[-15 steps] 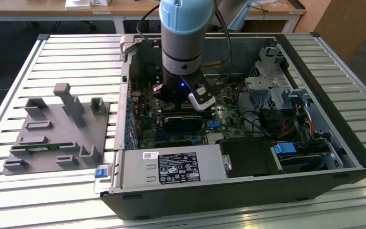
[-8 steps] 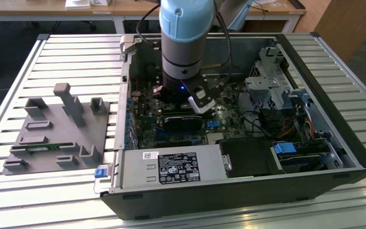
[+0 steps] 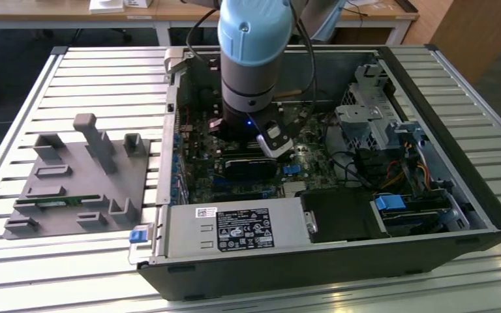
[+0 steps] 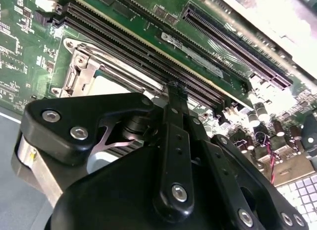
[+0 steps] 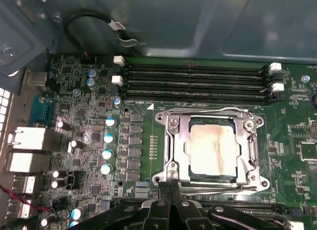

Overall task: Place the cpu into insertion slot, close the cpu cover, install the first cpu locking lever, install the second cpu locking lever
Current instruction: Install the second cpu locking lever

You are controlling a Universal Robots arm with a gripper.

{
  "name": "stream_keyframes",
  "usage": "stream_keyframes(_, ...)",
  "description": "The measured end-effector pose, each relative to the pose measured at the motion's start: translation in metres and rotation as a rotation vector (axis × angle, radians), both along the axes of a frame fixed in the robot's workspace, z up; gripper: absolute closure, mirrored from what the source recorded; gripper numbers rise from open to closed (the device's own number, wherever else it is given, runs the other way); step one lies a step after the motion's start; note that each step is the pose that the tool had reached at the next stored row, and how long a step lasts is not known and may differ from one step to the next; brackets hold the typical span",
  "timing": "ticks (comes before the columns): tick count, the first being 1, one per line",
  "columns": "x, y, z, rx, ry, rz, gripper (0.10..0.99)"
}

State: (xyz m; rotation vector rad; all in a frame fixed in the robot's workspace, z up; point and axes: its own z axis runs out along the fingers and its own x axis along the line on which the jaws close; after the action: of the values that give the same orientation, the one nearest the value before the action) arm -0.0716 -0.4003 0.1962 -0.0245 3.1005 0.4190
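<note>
In the first wrist view the cpu [image 5: 212, 151], its metal top pale and smudged, lies flat in the insertion slot [image 5: 171, 168] on the green board. The silvery cpu cover [image 5: 181, 141] is down around it. One wire locking lever [image 5: 208, 111] runs along the side towards the memory slots, another [image 5: 223, 191] along the side near my fingers. My gripper [image 5: 170, 184] sits at that near edge with its fingers together and nothing visible between them. In the second wrist view the fingertip [image 4: 176, 88] rests by the socket frame [image 4: 81, 66]. In the exterior view my arm [image 3: 250, 59] reaches down into the open computer case [image 3: 485, 215].
Long black memory slots [image 5: 193, 81] run beside the socket, and blue-topped capacitors [image 5: 108, 138] stand on its other side. In the exterior view a power supply [image 3: 233, 228], drive cages [image 3: 364, 124] and cables [image 3: 390, 176] crowd the case. A grey fixture block [image 3: 76, 176] lies on the slatted table.
</note>
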Motion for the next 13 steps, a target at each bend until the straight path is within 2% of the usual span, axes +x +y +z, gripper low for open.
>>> stream_keyframes(13, -0.0059, -0.0002, -0.0062, 0.047, -0.0001, 0.000, 0.980)
